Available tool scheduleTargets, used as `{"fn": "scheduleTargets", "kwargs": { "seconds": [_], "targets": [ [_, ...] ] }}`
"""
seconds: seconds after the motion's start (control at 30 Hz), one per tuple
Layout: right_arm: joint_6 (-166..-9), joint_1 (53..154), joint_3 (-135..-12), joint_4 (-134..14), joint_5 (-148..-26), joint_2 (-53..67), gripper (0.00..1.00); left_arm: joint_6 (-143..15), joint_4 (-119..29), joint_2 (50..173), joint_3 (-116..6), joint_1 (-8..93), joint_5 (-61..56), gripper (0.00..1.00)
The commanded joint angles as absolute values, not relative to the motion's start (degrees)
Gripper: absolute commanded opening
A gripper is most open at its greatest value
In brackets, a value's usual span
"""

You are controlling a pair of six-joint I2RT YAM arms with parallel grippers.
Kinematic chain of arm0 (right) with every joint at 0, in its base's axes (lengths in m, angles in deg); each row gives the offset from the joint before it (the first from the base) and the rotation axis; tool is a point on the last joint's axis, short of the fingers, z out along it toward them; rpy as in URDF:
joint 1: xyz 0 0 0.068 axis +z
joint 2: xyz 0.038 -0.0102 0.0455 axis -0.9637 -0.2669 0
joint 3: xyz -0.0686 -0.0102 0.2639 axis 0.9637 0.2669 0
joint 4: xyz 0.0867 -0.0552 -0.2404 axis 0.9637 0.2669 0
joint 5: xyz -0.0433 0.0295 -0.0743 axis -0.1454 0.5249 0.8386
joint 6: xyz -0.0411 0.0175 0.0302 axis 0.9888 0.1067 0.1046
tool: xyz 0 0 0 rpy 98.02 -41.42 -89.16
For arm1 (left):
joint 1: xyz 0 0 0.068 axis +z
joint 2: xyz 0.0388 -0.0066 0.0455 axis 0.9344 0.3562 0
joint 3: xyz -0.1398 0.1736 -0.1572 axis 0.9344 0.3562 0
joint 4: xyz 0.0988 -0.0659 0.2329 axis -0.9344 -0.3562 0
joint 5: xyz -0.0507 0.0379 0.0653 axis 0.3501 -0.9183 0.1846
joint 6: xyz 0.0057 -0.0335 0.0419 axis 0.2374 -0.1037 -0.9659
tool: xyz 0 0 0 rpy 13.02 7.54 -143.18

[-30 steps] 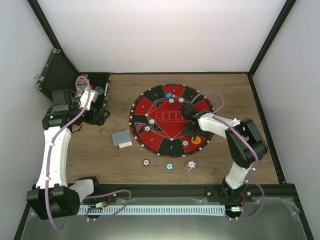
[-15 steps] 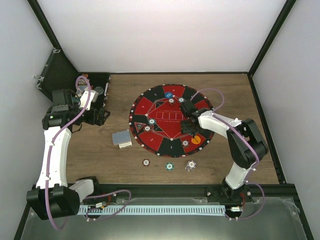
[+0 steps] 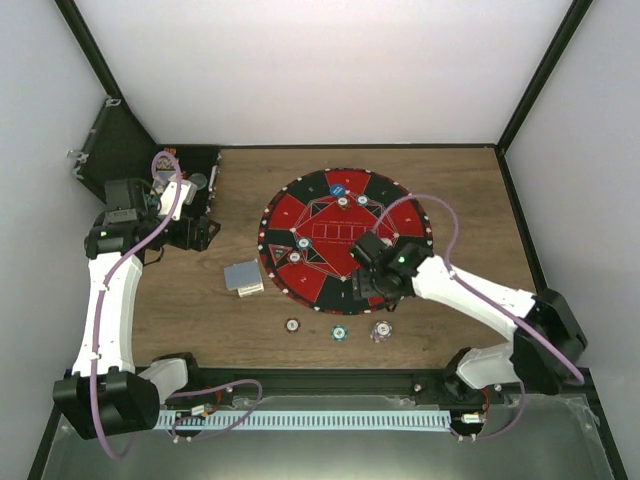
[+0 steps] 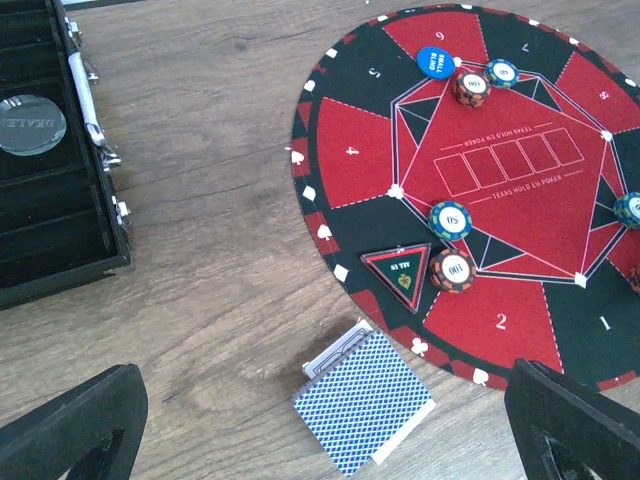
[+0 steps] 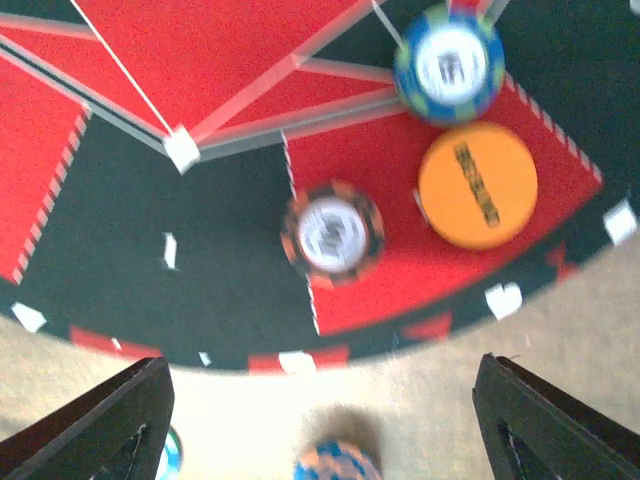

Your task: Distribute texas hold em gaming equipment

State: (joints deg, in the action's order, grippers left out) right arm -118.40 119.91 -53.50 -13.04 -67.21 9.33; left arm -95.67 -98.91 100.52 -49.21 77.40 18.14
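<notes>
On the wooden table (image 3: pixel 200 310), you're partway through: chips (image 5: pixel 333 233) and an orange button (image 5: pixel 478 186) are sitting on the mat (image 3: pixel 320 215), while three loose chips (image 3: pixel 340 333) and the card deck (image 3: pixel 243 276) are waiting beside it. Your right gripper (image 5: pixel 320 410) is hovering spread wide and empty over the mat's near edge, and your left gripper (image 3: pixel 200 233) is likewise hanging released.

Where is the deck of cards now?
In the top view, the deck of cards lies on the wooden table, just left of the round mat.
</notes>
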Motion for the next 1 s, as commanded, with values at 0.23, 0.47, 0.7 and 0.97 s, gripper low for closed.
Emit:
{"fn": "scheduleTargets", "kwargs": {
  "seconds": [0.23,0.47,0.7,0.97],
  "targets": [
    [-132.39,128.98,-46.68,-4.28,-69.5,16.1,0.82,-95.55,-98.03,100.98,-50.81,77.74,19.68,1.0],
    [-136.36,133.58,-44.08,-3.99,-69.16,14.78,0.71,-95.29,-98.03,100.96,-50.78,77.73,19.67,1.0],
    [-137.19,134.93,-42.57,-4.29,-69.62,14.92,0.66,-95.08,-97.94,101.05,-50.8,77.74,19.66,1.0],
    [-136.58,135.08,-41.93,-5.68,-70.03,14.71,0.59,-94.97,-97.94,100.8,-50.83,77.74,19.6,1.0]
  ]
}}
